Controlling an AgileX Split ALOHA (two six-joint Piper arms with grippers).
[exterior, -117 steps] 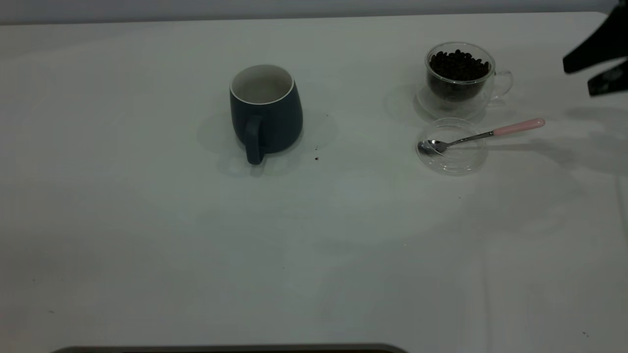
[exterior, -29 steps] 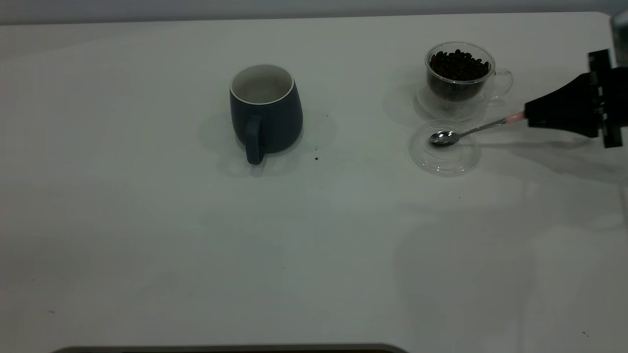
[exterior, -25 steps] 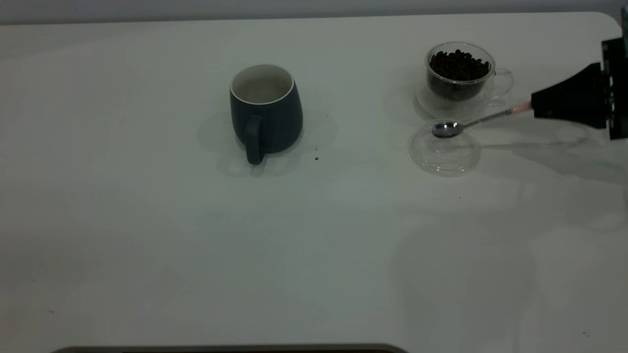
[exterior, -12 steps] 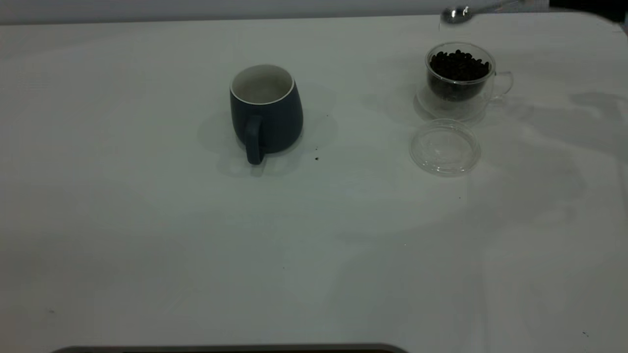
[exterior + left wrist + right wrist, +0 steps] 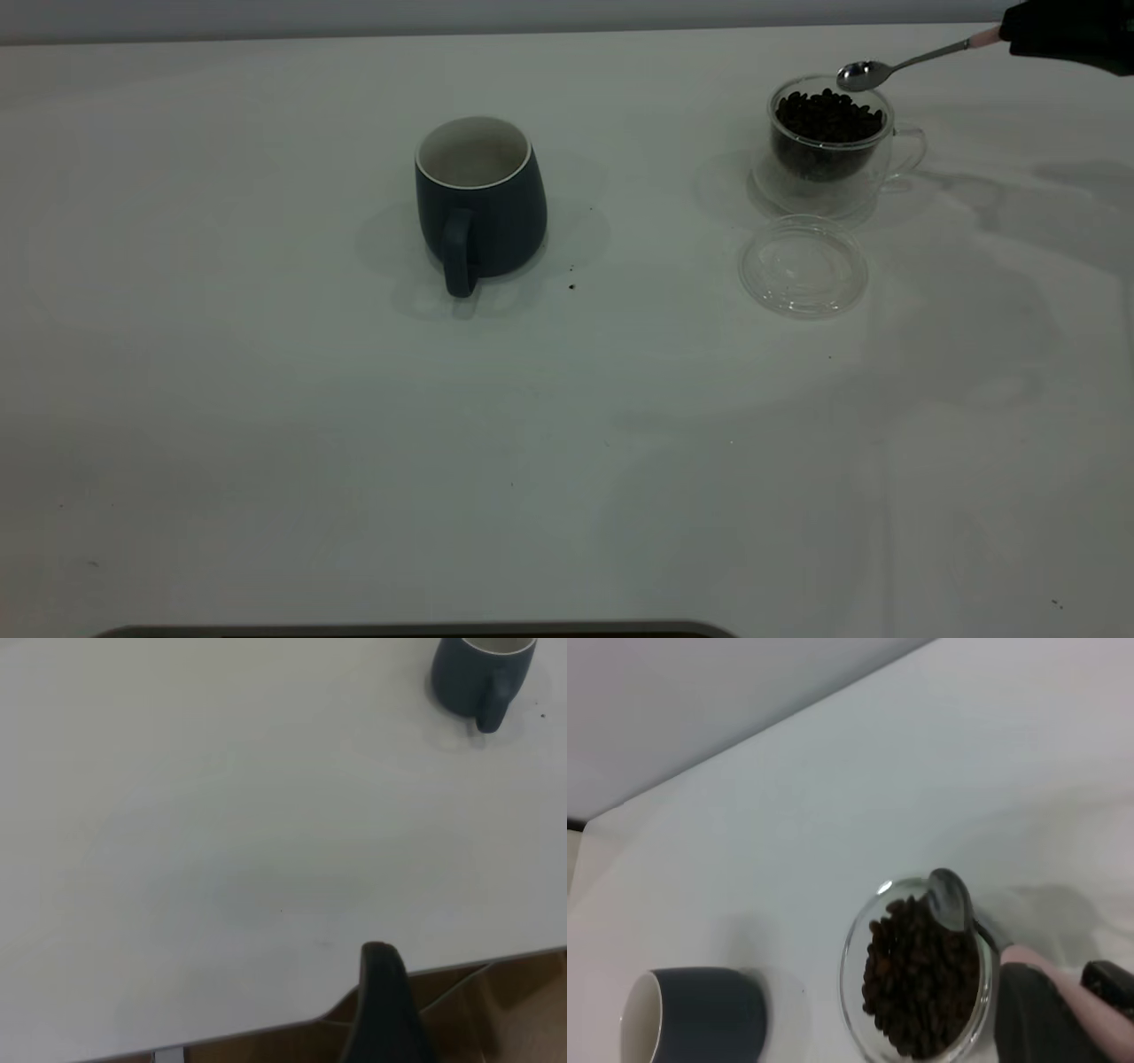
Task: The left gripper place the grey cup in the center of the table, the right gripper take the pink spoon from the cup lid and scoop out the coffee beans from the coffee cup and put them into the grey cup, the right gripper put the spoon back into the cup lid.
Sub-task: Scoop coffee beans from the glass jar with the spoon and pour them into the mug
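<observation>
— two cups on the table [image 5: 266, 443] outside: where's the pink spoon [image 5: 904, 64]?
— held by its pink end in the right claw [image 5: 1010, 35], which is clamped on it; its bowl hangs just above the coffee cup [image 5: 828, 151] and the coffee beans [image 5: 828, 117]. the cup lid [image 5: 803, 266] lies bare just in front; the grey cup [image 5: 480, 204] stands mid-table.
— left wrist?
— the left claw [image 5: 385, 1010] is at the table edge, well apart from the grey cup [image 5: 483, 673]; i cannot tell its opening.
— right wrist?
— the spoon's bowl [image 5: 950, 899] sits over the beans [image 5: 921, 979] at the glass rim.
</observation>
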